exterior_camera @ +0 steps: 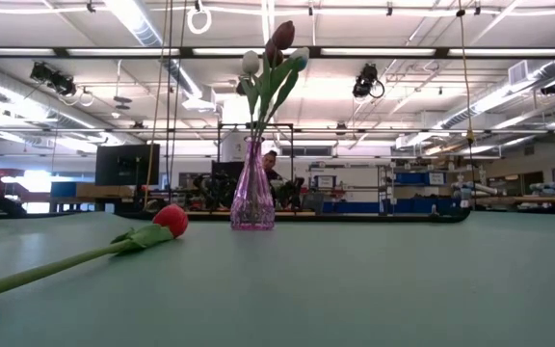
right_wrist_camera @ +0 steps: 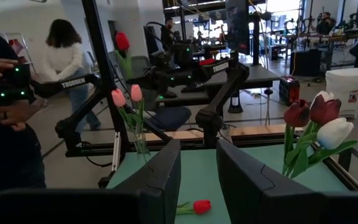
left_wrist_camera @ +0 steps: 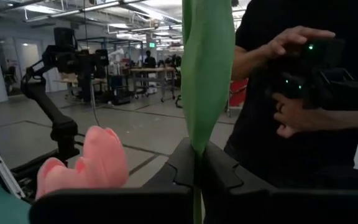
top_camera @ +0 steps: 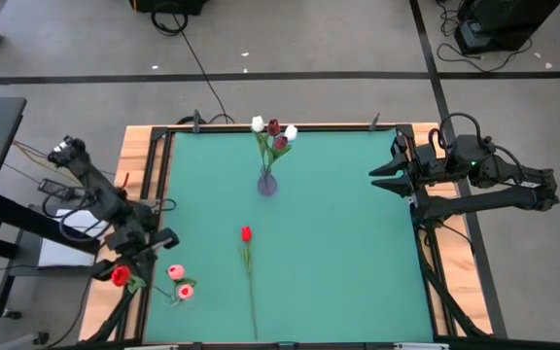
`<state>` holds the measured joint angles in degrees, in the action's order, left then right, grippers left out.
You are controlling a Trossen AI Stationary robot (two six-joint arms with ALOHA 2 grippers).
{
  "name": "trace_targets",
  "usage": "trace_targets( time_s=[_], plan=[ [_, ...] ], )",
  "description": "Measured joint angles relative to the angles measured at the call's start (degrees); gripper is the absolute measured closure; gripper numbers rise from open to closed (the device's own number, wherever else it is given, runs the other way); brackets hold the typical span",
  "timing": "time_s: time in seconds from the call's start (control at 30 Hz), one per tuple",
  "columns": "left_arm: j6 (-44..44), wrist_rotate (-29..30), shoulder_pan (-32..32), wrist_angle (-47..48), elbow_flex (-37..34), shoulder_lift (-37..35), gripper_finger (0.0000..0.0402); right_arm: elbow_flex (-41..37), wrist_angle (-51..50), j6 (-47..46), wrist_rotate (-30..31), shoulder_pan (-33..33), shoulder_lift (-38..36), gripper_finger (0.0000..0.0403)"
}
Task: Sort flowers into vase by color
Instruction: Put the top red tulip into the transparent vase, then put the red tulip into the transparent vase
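Vase (top_camera: 267, 182) at far edge: four tulips (top_camera: 273, 128) in; loose red tulip (top_camera: 246, 234) mid-counter, one in left end effector (top_camera: 136, 264); right end effector (top_camera: 385, 171) half-open, empty

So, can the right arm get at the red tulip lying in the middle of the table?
Probably yes. The right gripper hovers open and empty at the table's right edge; bare mat lies between it and the red tulip. The vase stands off that line.

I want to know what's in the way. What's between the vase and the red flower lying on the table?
Nothing. In the high view only bare green mat separates the vase from the red flower; the low view shows the same.
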<state>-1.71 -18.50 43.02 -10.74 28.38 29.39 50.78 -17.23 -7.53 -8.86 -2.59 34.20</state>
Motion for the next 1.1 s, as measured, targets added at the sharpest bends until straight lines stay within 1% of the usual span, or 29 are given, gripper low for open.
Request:
trace_targets(
  time_s=[0.17,0.27,0.37,0.57,0.7,0.8,0.9,1.03,1.1],
  plan=[
    [-0.23,0.88,0.61,1.13,0.0,-0.15,0.0381,0.0,-0.02,0.0,0.0,0.0,0.02,0.0291],
    [-2.57,2.43,0.61,2.07,0.0,-0.13,0.0357,0.02,0.0,0.0,0.0,0.01,0.0,0.0291],
    [-4.38,3.0,0.61,2.01,0.0,-0.15,0.0311,0.02,-0.01,0.0,0.0,0.0,0.01,0.0291],
    [-5.05,3.49,0.61,1.96,0.0,-0.2,0.0202,0.02,-0.02,0.0,0.0,0.01,0.02,0.0291],
    [-5.91,3.48,0.61,1.96,0.02,-0.24,0.0152,0.02,0.0,0.0,0.0,0.02,0.0,0.0291],
    [-6.6,3.47,0.61,4.11,1.28,-0.24,0.0135,0.02,0.0,0.0,0.0,0.0,0.0,0.0291],
    [-6.33,3.8,0.5,10.05,4.74,-0.31,0.0132,0.02,0.0,0.0,0.0,0.01,0.0,0.0291],
    [-4.94,7.88,-0.5,21.45,12.38,-0.26,0.0132,0.02,0.0,0.0,0.0,0.0,0.02,0.0291],
    [-3.75,10.87,-1.16,27.51,16.56,-0.13,0.0132,0.02,0.0,0.0,0.0,0.02,0.02,0.0291]
  ],
)
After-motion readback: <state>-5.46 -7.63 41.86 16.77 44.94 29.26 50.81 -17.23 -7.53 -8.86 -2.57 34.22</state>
